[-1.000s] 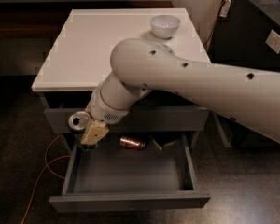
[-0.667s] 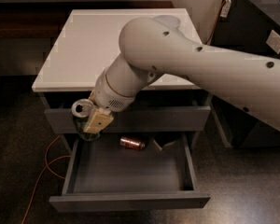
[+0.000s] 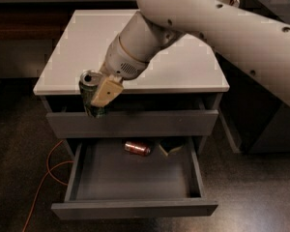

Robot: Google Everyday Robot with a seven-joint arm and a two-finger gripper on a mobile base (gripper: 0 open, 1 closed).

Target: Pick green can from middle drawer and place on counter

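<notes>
Movement: gripper (image 3: 97,98) and green can (image 3: 89,79) are riding higher than a second ago, having climbed from the level of the open drawer to the near edge of the counter (image 3: 82,47).
Gripper: hanging at the counter's near left corner, just in front of its edge, with jaws clamping the green can across its body; one cream finger (image 3: 106,91) is covering the can's right side.
Green can: sitting roughly upright in the grip, its silver lid showing at about the height of the slab's edge and its dark body hanging in front of the top drawer front (image 3: 135,123); it is resting on nothing.
Counter: stretching away white behind the can, its far right part being covered by the arm.
Arm (image 3: 203,18): sweeping in from the upper right, crossing above the counter and narrowing down to the wrist at the near left corner.
Middle drawer (image 3: 135,210): standing pulled out toward the near side, below the can.
Top drawer front: staying shut between the counter and the open drawer.
Reddish can (image 3: 137,148): lying on its side at the far end of the drawer floor, well apart from the gripper.
Small dark-and-yellow object (image 3: 170,148): lying just right of the reddish can; what it is cannot be told.
Orange cable (image 3: 44,178): trailing over the dark floor left of the drawer.
Dark cabinet (image 3: 273,129): standing right of the counter, partly hidden by the arm.
</notes>
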